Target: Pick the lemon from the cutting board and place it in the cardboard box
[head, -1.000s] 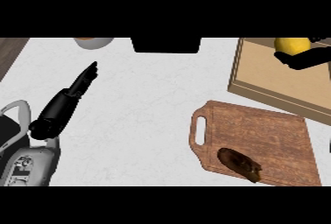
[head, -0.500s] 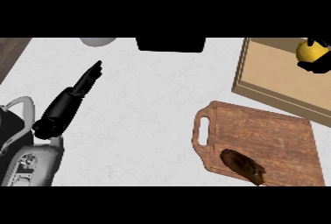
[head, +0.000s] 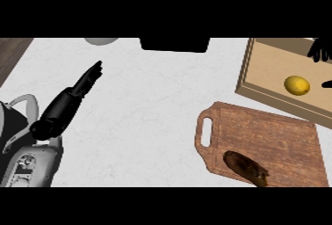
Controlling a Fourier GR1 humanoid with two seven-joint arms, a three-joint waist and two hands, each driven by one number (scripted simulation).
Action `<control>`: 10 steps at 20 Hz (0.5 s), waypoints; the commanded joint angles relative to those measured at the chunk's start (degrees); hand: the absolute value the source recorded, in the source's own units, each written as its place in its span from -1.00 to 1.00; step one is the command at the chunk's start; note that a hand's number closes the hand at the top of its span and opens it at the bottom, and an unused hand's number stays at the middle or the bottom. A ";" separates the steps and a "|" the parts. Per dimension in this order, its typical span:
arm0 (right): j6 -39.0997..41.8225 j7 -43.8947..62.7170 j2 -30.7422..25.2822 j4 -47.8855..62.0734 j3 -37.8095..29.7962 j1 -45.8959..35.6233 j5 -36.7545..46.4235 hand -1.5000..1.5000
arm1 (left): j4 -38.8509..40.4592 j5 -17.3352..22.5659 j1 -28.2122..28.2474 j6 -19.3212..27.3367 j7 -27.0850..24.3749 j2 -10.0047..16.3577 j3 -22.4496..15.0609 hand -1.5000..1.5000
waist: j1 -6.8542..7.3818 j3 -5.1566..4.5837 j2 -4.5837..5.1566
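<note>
The yellow lemon lies inside the cardboard box at the right, with nothing touching it. Only my right hand's fingers and thumb tip show at the right edge, spread apart above and beside the lemon, open. The wooden cutting board sits below the box, its handle slot facing left. My left hand rests at the left over the white counter, fingers straight and pointing up and to the right, holding nothing.
A dark brown oblong item lies on the cutting board's near edge. A black object and a pale bowl stand at the counter's back edge. A dark wooden strip runs along the far left.
The right hand has let go of the lemon, which now lies in the box. The hand has drawn back toward the right edge. The left arm has hardly moved.
</note>
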 commanded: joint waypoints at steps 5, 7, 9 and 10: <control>0.33 -12.52 0.55 7.71 -5.74 -2.81 -6.75 -1.00 | -0.88 -0.47 0.89 0.35 0.09 -0.85 -0.69 0.00 | 0.12 0.15 0.05; 3.28 -13.17 1.12 9.04 -12.17 -4.62 -13.66 -1.00 | -0.90 0.49 0.66 -0.19 0.15 -0.32 0.22 0.00 | -0.27 0.19 -0.26; 7.71 -10.87 1.05 12.53 -19.39 -5.96 -20.96 -1.00 | -0.76 0.09 1.10 0.20 -0.07 -0.46 0.10 0.00 | -0.62 0.29 -0.31; 8.77 -9.34 1.04 14.01 -21.92 -6.48 -23.50 -1.00 | -0.41 -0.66 1.17 0.52 -0.61 -0.13 0.08 0.00 | -0.66 0.28 -0.12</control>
